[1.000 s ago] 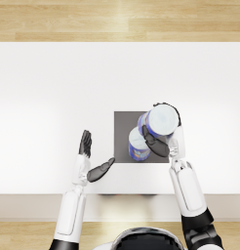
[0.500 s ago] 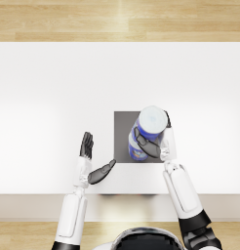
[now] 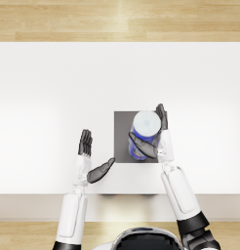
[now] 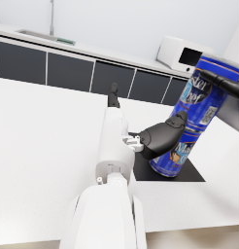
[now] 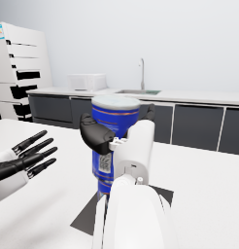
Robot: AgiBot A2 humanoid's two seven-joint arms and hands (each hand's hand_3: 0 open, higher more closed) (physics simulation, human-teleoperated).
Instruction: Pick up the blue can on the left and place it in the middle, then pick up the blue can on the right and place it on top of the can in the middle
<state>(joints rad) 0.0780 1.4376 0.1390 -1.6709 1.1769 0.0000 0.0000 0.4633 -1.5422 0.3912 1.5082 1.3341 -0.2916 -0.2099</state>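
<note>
While the right robot hand (image 3: 152, 141) lets go of the top can (image 3: 146, 126), the stacking step looks nearly done.

With thumb on one side and fingers on the other, that robot hand is open around the top can over the lower can (image 5: 105, 171), which stands on the dark mat (image 3: 123, 141) in the middle of the table (image 3: 53, 97). The left robot hand (image 3: 88, 158) is spread and empty just beside the mat. Next, I judge, the right robot hand should draw away from the can.
</note>
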